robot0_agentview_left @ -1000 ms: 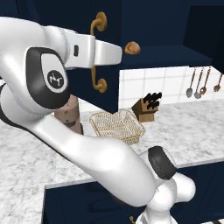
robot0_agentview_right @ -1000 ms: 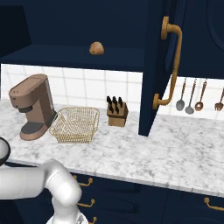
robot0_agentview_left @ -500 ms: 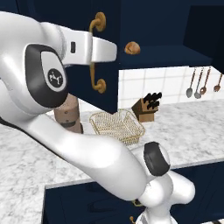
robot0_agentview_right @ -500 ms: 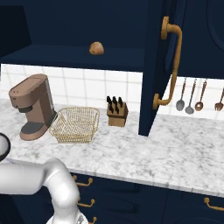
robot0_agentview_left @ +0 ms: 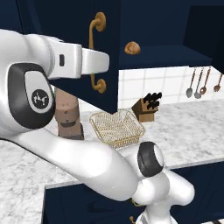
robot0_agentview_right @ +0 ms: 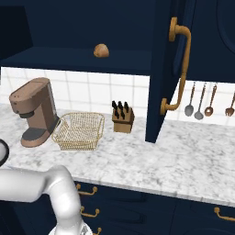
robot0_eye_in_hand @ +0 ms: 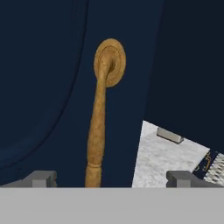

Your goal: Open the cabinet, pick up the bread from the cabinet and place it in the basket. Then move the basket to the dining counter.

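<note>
Hand view has us staring straight at the long curved brass handle [robot0_eye_in_hand: 99, 118] on one door of the big dark navy wall cabinet [robot0_eye_in_hand: 48, 78], arched moulding and all. Our two-finger gripper [robot0_eye_in_hand: 111, 179] has its small dark tips spread wide apart at the bottom of the view, and the handle's lower end comes down between them, nearer the left tip. We can't tell if either tip actually touches the brass, and nothing is clamped.

From the left base view, both cabinet doors [robot0_agentview_left: 78, 48] are swung open, and the small round golden-brown bread roll [robot0_agentview_left: 132, 48] sits on the cabinet's shelf, well above the worktop. Down on the white-grey marble counter [robot0_agentview_left: 188, 127] we've got the square golden wire-mesh basket [robot0_agentview_left: 117, 127], with a brown coffee machine [robot0_agentview_left: 66, 116] just beside it on one side and a wooden knife block [robot0_agentview_left: 148, 107] near it on the other.

Right base view gives the same lineup from the other side: bread roll [robot0_agentview_right: 101, 50] on the shelf, basket [robot0_agentview_right: 79, 131] below it between coffee machine [robot0_agentview_right: 33, 112] and knife block [robot0_agentview_right: 122, 117], and some hanging utensils [robot0_agentview_right: 199, 101] on the white tiled wall past the open door.
</note>
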### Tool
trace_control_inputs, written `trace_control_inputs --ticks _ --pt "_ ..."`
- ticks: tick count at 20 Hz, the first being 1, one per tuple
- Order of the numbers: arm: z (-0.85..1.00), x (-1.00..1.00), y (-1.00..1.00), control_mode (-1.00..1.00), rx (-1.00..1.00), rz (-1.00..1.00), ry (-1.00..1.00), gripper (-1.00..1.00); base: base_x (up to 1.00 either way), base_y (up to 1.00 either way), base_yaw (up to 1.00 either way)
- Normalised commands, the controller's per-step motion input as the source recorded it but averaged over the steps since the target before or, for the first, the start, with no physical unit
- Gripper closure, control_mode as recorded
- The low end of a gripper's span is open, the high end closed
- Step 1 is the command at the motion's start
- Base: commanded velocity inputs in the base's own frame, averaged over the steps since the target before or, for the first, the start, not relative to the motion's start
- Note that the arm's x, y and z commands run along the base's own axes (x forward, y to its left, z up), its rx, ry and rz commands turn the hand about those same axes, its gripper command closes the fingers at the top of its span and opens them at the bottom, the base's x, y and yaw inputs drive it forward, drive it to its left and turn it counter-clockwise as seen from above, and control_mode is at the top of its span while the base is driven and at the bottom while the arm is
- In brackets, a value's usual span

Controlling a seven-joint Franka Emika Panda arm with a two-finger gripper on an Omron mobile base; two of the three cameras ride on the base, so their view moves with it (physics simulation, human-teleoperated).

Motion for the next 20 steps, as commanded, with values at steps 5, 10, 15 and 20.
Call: trace_control_inputs --ticks 5,10,15,20 --pt "0.06 -0.81 -0.16 -1.0 0.05 -0.06 0.01 -1.0 0.0 0.0 0.0" --pt "0.06 -0.99 -0.09 -1.0 0.21 0.0 0.02 -1.0 0.0 0.0 0.0" --pt "0.0 -0.59 -0.35 -1.0 0.45 0.02 0.01 -1.0 0.0 0.0 0.0" --pt "0.0 -0.27 -0.51 -1.0 0.55 0.06 0.09 -1.0 0.0 0.0 0.0"
